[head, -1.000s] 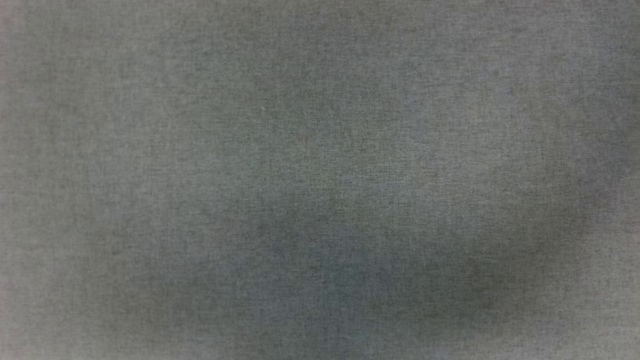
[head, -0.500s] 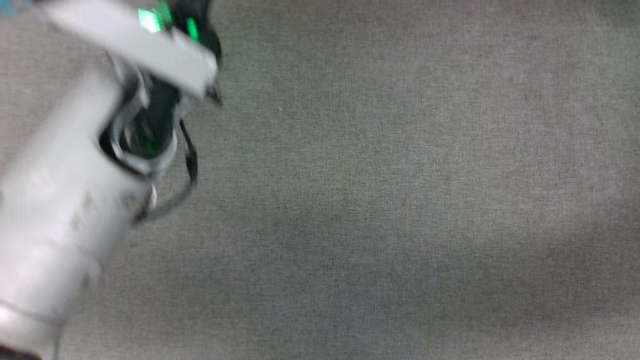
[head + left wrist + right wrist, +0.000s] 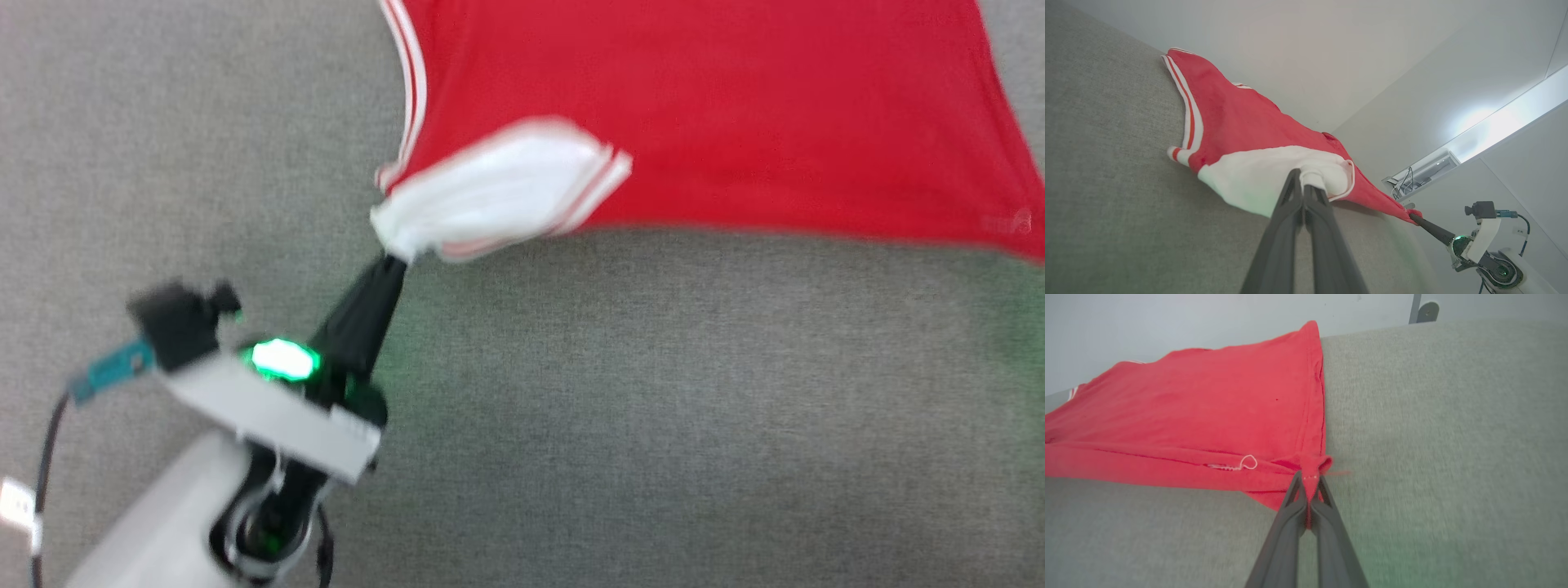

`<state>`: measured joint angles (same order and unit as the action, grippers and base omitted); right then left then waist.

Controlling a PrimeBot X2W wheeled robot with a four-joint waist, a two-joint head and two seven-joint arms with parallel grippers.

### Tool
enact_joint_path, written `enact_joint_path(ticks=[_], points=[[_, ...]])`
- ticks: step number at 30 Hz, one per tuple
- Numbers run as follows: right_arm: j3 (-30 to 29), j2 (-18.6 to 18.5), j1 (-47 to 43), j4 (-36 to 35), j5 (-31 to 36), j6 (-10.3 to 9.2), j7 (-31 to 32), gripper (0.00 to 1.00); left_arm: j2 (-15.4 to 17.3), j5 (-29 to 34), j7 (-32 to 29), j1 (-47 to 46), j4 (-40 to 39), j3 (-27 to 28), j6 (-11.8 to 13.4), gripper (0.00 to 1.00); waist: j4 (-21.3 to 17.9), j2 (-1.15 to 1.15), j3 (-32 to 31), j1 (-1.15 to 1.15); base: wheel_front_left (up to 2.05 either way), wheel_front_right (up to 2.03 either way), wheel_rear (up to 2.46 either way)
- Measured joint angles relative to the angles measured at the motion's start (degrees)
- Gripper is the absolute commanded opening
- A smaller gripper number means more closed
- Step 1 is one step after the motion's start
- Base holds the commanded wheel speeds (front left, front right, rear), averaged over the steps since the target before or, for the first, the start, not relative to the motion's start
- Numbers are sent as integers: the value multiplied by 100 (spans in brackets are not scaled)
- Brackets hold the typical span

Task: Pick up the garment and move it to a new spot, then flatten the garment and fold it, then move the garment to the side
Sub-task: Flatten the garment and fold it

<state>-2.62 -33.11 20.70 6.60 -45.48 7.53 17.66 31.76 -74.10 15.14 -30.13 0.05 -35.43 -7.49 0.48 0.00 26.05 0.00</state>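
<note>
**Both corners pinched, garment stretched across the counter**

By my reading you are in the move-and-flatten part of the task. The garment (image 3: pixel 694 114) lies spread on the grey counter (image 3: pixel 653 408), its plain red panel facing up and its near edge pulled taut between your two grippers.

Your left gripper (image 3: pixel 393 260) is closed tight on the bunched end of the white sleeve (image 3: pixel 498 196). In the left wrist view the cloth is squeezed between the tips with no gap. Your right gripper (image 3: pixel 1309 484) is clamped the same way on the red hem corner (image 3: pixel 1312 461), with a small fold of fabric poking up between its fingers.

The garment runs away from both grippers toward the counter's far edge. The sleeve seems to lie folded over the red body rather than out to the side.

Next, I judge, you need to lay the near edge down under even tension before letting go. The sleeve will likely want drawing outward before any fold. The head view is blurred, so I cannot tell whether that near edge touches the counter or hangs just above it.
</note>
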Motion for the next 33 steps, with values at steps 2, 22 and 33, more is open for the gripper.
enact_joint_path(ticks=[2, 22, 33], points=[[-325, 134, -578, -455, 91, 0, 213, 0, 76, 156, -1, 453, -214, 103, 0, 0, -17, 0, -117, 0, 0, 0, 0], [-2219, 1786, -3002, -3568, 447, -1, 1993, 0, 443, 904, 0, 2995, -2100, 995, 0, 0, -96, 0, -588, 0, 0, 0, 0], [-1491, 1095, -889, -2026, 411, -1, 2104, 0, 170, 614, -62, 737, -1133, 401, 0, 0, -77, 0, -307, 0, 0, 0, 0]])
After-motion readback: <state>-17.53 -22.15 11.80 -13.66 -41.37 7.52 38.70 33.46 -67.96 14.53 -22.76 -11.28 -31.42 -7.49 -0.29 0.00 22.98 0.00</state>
